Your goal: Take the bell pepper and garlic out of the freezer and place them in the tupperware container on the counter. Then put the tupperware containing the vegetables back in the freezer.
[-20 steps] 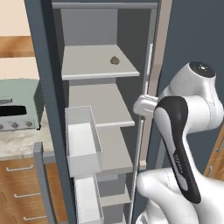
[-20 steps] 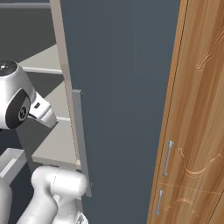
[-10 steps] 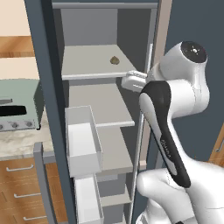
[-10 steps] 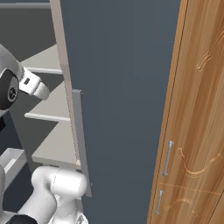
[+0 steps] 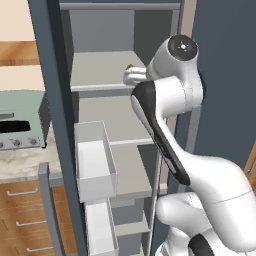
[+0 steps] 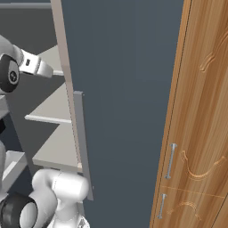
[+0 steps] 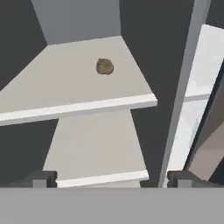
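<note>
The garlic (image 7: 104,66), a small brownish bulb, lies alone toward the back of the freezer's upper light grey shelf (image 7: 65,94). My gripper (image 7: 111,179) is open, its dark fingertips (image 7: 41,178) set wide apart, in front of and below that shelf's edge, well short of the bulb. In the left base view the gripper (image 5: 127,77) hangs at the upper shelf's front, inside the open freezer (image 5: 50,75), and my hand covers the garlic. The bell pepper and the tupperware container are out of view.
White door bins (image 5: 95,160) jut out on the left of the freezer opening. A grey-green toaster oven (image 5: 22,120) stands on the counter (image 5: 20,162) over wooden drawers. The freezer's right door (image 6: 120,89) and a wooden cabinet (image 6: 200,111) flank my arm.
My arm has risen and swung left from the freezer's right door edge up to the upper shelf, so the hand now covers the garlic in the left base view.
</note>
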Robot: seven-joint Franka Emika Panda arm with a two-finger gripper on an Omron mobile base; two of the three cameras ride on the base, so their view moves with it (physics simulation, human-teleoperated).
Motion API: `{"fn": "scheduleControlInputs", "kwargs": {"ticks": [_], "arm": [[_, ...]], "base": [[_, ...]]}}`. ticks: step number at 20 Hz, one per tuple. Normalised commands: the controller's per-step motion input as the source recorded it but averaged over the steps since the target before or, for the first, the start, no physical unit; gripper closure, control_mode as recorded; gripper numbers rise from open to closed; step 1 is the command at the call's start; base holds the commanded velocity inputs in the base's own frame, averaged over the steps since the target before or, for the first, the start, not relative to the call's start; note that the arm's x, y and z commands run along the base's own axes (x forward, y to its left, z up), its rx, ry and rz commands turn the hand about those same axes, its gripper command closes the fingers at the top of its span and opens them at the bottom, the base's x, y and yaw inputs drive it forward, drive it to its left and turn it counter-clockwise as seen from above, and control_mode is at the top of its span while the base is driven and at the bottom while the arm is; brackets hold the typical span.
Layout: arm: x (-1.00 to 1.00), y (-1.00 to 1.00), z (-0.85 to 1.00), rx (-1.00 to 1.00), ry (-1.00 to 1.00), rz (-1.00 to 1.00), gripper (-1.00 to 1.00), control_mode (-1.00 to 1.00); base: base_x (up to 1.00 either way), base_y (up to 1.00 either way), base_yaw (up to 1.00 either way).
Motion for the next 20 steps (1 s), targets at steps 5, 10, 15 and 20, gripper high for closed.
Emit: {"fn": "scheduleControlInputs", "kwargs": {"ticks": [5, 10, 15, 20], "arm": [[0.83, 0.07, 0.17, -0.11, 0.00, 0.00, -1.00, -1.00], [0.70, 0.14, 0.00, -0.15, 0.00, 0.00, -1.00, -1.00], [0.65, 0.01, -0.07, -0.18, 0.00, 0.00, -1.00, -1.00], [0.54, 0.00, -0.14, -0.12, 0.00, 0.00, -1.00, -1.00]], "base": [[0.00, 0.00, 0.00], [0.00, 0.00, 0.00], [0.00, 0.00, 0.00], [0.00, 0.00, 0.00]]}}
